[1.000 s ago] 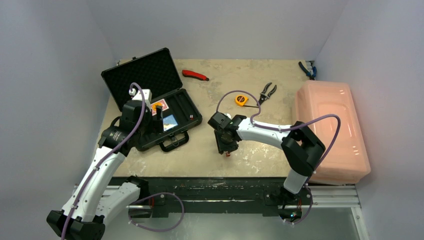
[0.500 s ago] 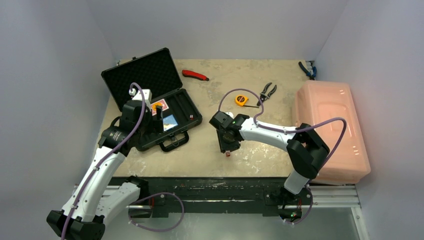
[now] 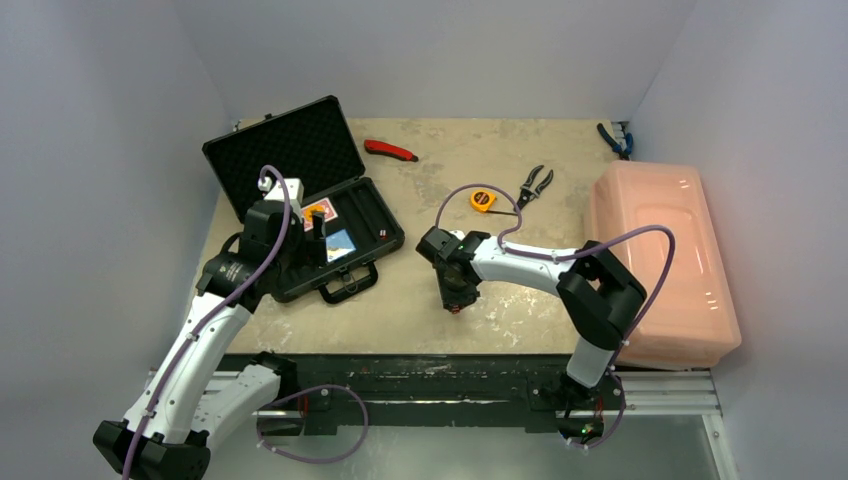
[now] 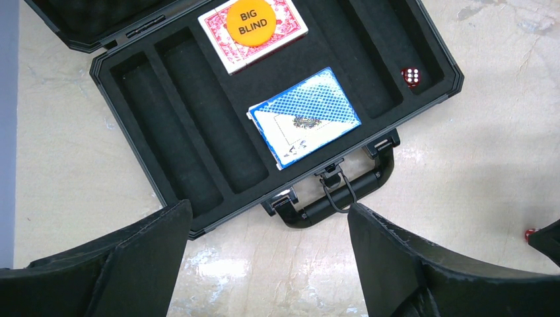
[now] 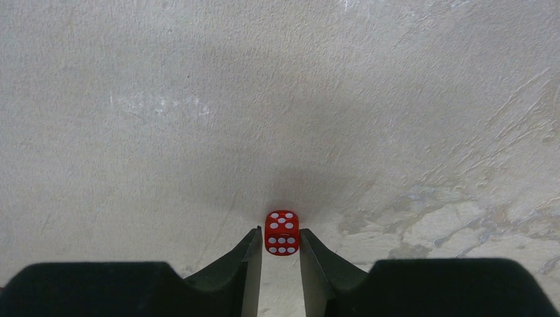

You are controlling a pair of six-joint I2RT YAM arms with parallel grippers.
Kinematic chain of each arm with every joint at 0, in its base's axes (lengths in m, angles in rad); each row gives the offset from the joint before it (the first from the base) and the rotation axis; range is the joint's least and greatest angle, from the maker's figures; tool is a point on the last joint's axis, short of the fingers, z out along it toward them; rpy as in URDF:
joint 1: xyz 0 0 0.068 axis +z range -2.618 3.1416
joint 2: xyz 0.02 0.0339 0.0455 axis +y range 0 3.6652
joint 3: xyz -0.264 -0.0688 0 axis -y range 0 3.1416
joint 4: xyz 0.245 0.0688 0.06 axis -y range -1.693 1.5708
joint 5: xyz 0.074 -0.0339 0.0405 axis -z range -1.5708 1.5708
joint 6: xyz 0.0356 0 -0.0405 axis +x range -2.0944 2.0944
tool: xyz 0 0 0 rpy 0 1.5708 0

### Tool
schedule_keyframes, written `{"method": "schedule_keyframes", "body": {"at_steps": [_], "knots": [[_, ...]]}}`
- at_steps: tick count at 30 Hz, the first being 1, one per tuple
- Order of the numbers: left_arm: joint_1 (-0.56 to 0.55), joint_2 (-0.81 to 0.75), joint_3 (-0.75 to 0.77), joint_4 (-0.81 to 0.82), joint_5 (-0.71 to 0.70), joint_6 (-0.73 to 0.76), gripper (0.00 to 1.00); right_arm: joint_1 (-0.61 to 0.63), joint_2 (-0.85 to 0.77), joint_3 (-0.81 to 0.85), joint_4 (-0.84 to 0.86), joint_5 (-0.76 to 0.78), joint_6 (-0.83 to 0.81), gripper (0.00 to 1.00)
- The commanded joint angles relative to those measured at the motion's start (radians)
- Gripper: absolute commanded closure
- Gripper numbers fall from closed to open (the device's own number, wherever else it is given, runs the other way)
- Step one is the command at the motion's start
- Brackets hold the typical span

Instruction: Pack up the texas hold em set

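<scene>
The black briefcase [image 3: 285, 150] lies open at the left, foam lining up. In the left wrist view its base [image 4: 191, 125] holds a red deck [image 4: 277, 39] with an orange BIG BLIND disc [image 4: 249, 21] on it, a blue deck [image 4: 305, 117] and a tiny red die [image 4: 411, 76]. My left gripper [image 4: 267, 211] is open and empty above the case handle [image 4: 343, 198]. My right gripper [image 5: 280, 241] is down at the table, its fingers closing around a second red die [image 5: 282, 228], right of the case [image 3: 457, 308].
A yellow tape measure [image 3: 482, 200] and black pliers [image 3: 535, 185] lie behind the right gripper. A red cutter [image 3: 390, 150] lies at the back, blue pliers [image 3: 615, 138] in the far right corner. The large pink bin [image 3: 660, 260] fills the right side.
The right arm's forearm and elbow shifted slightly while its gripper stayed at the die on the table. The left arm has not moved.
</scene>
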Motion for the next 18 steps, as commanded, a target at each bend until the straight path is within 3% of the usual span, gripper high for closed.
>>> {"method": "schedule_keyframes", "body": {"at_steps": [1,10,18], "knots": [[0.008,0.001,0.024,0.007,0.003,0.022,0.12,0.003,0.002,-0.007,0.02,0.017,0.015,0.71],[0.007,0.001,0.024,0.008,0.003,0.022,0.12,0.003,0.024,-0.005,0.02,0.002,0.006,0.77],[0.007,0.001,0.024,0.007,0.006,0.022,0.12,0.003,0.01,0.06,-0.011,0.014,-0.032,1.0]]}}
